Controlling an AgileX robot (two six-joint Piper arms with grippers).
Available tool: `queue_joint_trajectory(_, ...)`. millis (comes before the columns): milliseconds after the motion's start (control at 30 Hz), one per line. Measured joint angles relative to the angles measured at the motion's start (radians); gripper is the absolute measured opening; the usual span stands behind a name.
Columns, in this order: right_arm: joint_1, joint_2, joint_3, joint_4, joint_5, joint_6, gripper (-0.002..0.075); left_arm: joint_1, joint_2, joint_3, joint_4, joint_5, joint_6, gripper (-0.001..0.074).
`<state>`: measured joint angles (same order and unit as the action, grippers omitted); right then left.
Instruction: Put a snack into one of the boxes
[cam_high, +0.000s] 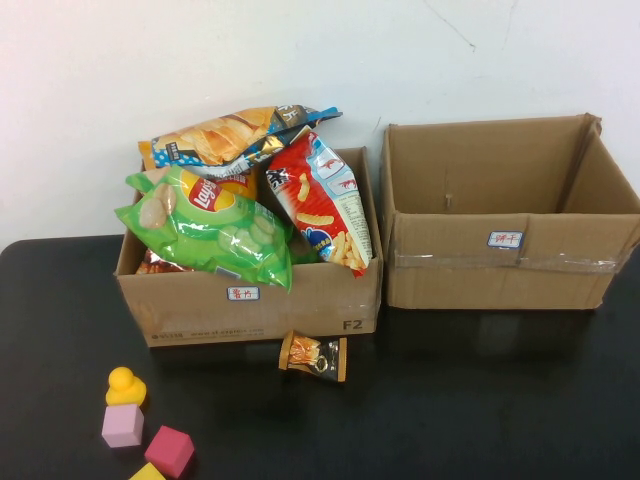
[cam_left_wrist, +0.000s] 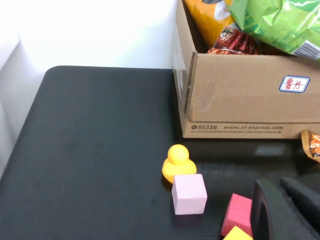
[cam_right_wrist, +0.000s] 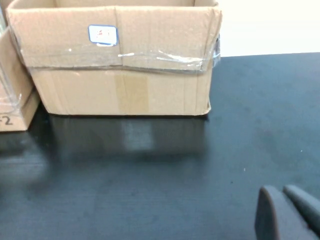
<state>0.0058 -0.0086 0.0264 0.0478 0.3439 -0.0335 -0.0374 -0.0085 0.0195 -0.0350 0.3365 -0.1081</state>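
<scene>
A small orange snack packet lies on the black table just in front of the left cardboard box; its edge also shows in the left wrist view. That box is heaped with chip bags, among them a green Lay's bag and a red one. The right cardboard box is empty and open. Neither gripper shows in the high view. My left gripper is shut and empty, well above the table near the toy blocks. My right gripper is shut and empty, in front of the right box.
A yellow duck, a pink cube, a magenta cube and a yellow block sit at the front left of the table. A white wall stands behind the boxes.
</scene>
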Motion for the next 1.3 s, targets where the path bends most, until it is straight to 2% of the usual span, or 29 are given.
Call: queue_joint_trajectory(1300, -0.008, 0.000, 0.000, -0.013, 0.000, 0.059, -0.0001, 0.000, -0.001, 0.000, 0.000, 0.002, 0.002, -0.0001)
